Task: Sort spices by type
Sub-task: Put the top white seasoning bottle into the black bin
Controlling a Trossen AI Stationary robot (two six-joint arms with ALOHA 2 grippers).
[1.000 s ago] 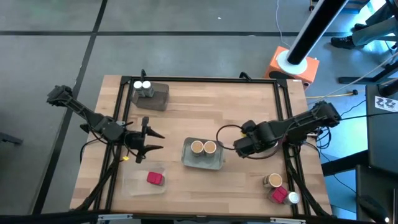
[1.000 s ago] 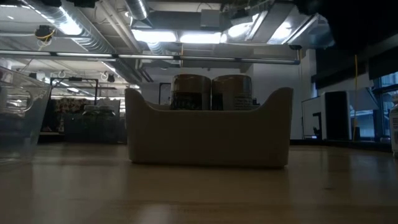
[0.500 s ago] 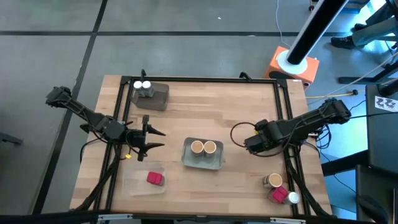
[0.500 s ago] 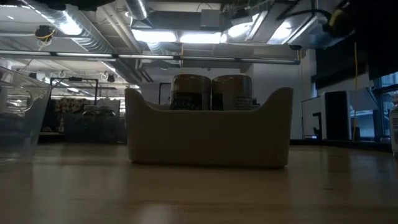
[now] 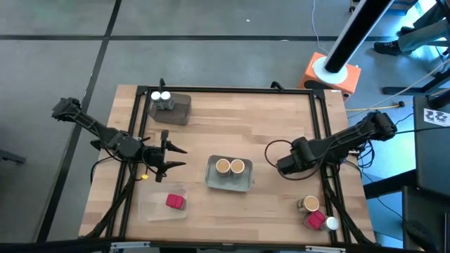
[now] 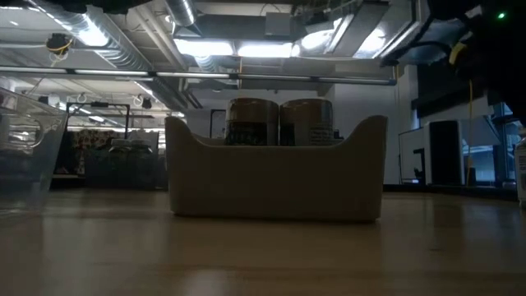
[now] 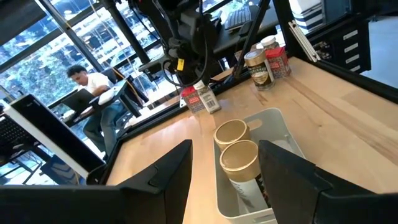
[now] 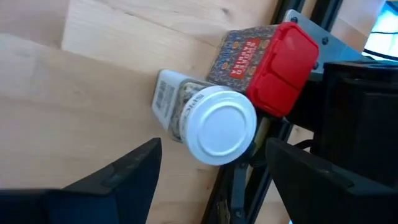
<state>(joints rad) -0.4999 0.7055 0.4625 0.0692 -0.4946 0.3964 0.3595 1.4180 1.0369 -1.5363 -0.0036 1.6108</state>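
Two tan-lidded jars [image 5: 223,166] [image 5: 238,166] stand in the middle grey tray [image 5: 230,184], also seen in the low view [image 6: 275,177]. Two white-capped jars [image 5: 161,96] stand in the far-left grey tray [image 5: 179,109]. A red box [image 5: 175,202] lies in the clear tray [image 5: 151,206]. At the near-right corner sit a tan-lidded jar [image 5: 307,204], a red box [image 5: 315,219] and a white-capped jar [image 5: 330,224]. My left gripper [image 5: 176,158] hovers open, left of the middle tray. My right gripper [image 5: 281,167] hangs open right of that tray. Its wrist view shows a white-capped jar [image 8: 221,134] and a red box [image 8: 267,59] beyond the fingers.
A black frame rail [image 5: 327,140] runs along the table's right edge, and another rail [image 5: 133,140] along the left. An orange-based stand [image 5: 330,74] rises beyond the far-right corner. People sit in the room beyond the table [image 7: 93,84]. Bare wood lies between the trays [image 5: 239,123].
My right gripper has drawn back from the middle tray toward the table's right edge. The jars, boxes and trays have not moved.
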